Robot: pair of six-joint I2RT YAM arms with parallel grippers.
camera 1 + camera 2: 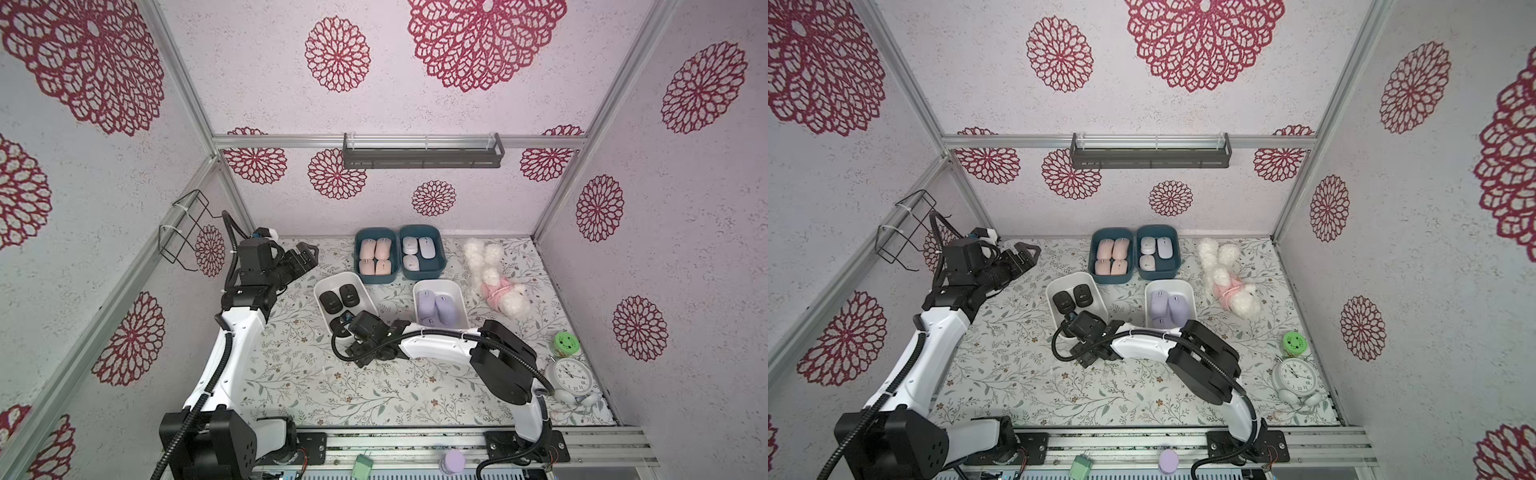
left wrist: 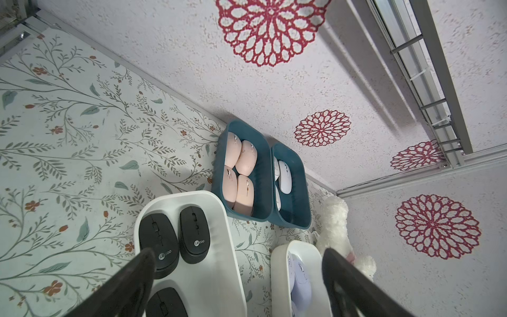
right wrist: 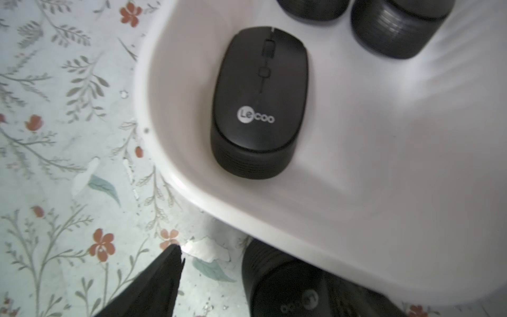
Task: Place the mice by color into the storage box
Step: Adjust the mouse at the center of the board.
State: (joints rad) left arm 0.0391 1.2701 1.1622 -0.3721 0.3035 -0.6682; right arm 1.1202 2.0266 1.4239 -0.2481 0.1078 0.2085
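Nearly done. Sorted: four pink mice point(image 1: 375, 256) in the teal bin point(image 1: 376, 279) at 12 o'clock, three pale mice point(image 1: 417, 251) in the second teal bin point(image 1: 441, 266), three lilac mice point(image 1: 436, 305) in a white tub point(image 1: 462, 299) near centre, three black mice point(image 1: 348, 294) in the white bin point(image 1: 318, 293) at 9 o'clock. Remaining: the last black mouse point(image 3: 296, 291), just outside that bin's rim, between the right jaws. They stand wide with a gap on one side, so I judge it unclamped. Left jaws at 10 o'clock, wide, empty. Flat floral table point(image 1: 291, 374) cover; rosette-papered walls point(image 1: 374, 199) on three sides.
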